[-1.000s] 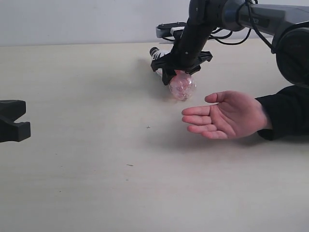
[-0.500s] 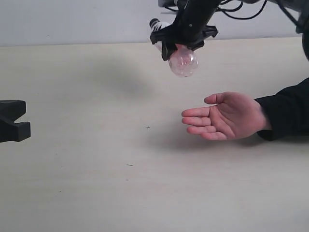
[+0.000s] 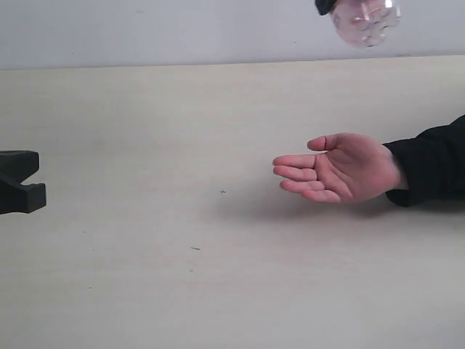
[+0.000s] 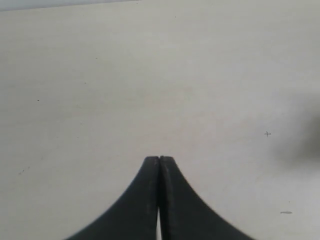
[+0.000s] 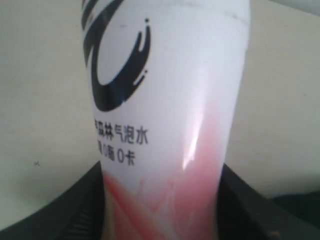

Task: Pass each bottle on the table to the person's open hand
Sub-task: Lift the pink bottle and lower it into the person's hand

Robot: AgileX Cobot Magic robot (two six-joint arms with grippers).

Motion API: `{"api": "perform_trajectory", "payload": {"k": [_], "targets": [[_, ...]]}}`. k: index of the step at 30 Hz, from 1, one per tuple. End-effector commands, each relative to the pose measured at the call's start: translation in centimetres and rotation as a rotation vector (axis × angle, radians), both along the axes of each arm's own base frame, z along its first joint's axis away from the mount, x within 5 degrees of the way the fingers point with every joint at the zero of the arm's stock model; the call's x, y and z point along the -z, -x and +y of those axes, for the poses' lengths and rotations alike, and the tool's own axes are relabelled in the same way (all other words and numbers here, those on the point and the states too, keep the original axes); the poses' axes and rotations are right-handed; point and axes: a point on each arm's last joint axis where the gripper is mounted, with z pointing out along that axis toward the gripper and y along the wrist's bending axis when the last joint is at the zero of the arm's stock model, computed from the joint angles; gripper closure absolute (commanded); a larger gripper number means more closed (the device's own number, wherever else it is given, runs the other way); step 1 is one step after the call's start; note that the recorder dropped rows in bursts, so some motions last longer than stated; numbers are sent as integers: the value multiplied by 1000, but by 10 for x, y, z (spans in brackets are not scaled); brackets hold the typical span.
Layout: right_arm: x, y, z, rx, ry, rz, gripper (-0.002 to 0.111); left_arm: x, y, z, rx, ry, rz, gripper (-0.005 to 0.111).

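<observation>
The pink bottle [image 3: 365,22] hangs high above the table at the top edge of the exterior view, its clear rounded base facing the camera. My right gripper [image 5: 162,200] is shut on the pink bottle [image 5: 165,110], whose white and pink label fills the right wrist view. The person's open hand [image 3: 333,169] rests palm up on the table [image 3: 182,276], below and slightly left of the bottle. My left gripper [image 4: 159,161] is shut and empty over bare tabletop; it shows as a black shape [image 3: 20,182] at the left edge of the exterior view. The other bottles are out of view.
The person's black sleeve [image 3: 429,160] lies along the right edge of the table. A pale wall [image 3: 145,29] runs behind the table's far edge. A few tiny dark specks [image 3: 222,192] mark the tabletop.
My right gripper has lifted the pink bottle off the table, up and to the right, almost out of the exterior view. The hand shifted slightly. The left gripper has stayed still.
</observation>
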Motion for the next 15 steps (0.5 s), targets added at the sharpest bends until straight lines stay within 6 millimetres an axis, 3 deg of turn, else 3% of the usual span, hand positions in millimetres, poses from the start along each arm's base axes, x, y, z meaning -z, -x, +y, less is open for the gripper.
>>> {"api": "perform_trajectory", "payload": {"k": [1,3,5,6,11,15], "targets": [[-15,56,-29,-20,-28,-20,108,0,1,1,-9,6,-5,107],[-2,78,-36,-19,-79,-38,108,0,1,1,-9,6,-5,107],[21,95,-40,-7,-145,-41,108,0,1,1,-9,6,-5,107],[42,101,-40,15,-198,-18,108,0,1,1,-9,6,-5,107],[102,114,-41,-1,-216,52,108,0,1,1,-9,6,-5,107],[127,115,-43,-12,-172,72,108,0,1,1,-9,6,-5,107]]}}
